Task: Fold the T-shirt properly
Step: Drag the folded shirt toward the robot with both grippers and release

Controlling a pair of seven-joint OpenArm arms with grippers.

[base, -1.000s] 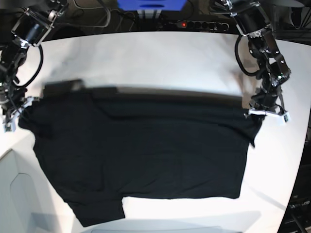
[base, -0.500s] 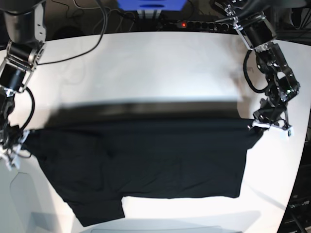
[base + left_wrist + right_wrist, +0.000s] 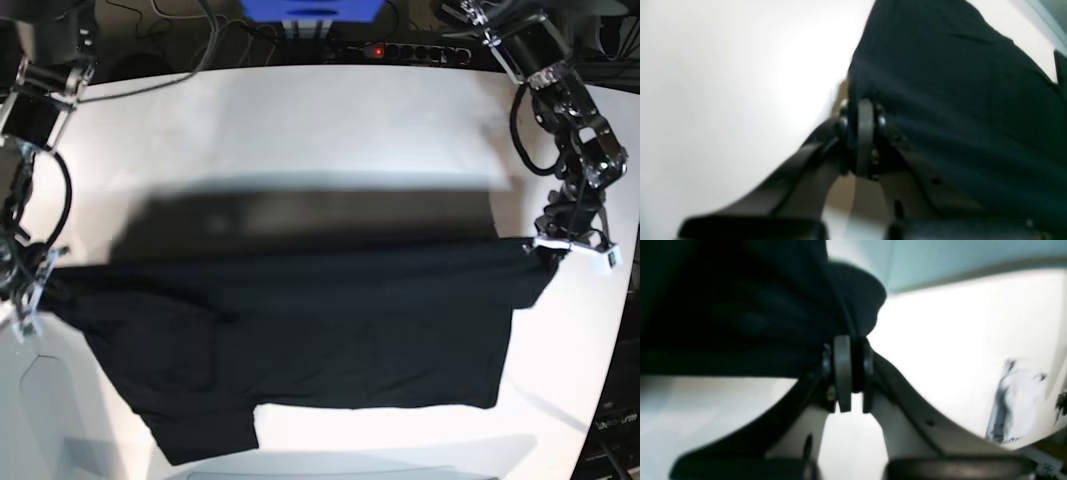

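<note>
Black T-shirt (image 3: 300,330) is stretched across the near half of the white desk (image 3: 300,120), its far edge raised w/ a shadow on the desk behind it. Left tool (image 3: 553,247) is clamped on the shirt's corner at the base view's right; right tool (image 3: 35,283) pinches the opposite corner. Both wrist views show cloth squeezed btwn the pads (image 3: 865,133), fabric bunched above.
</note>
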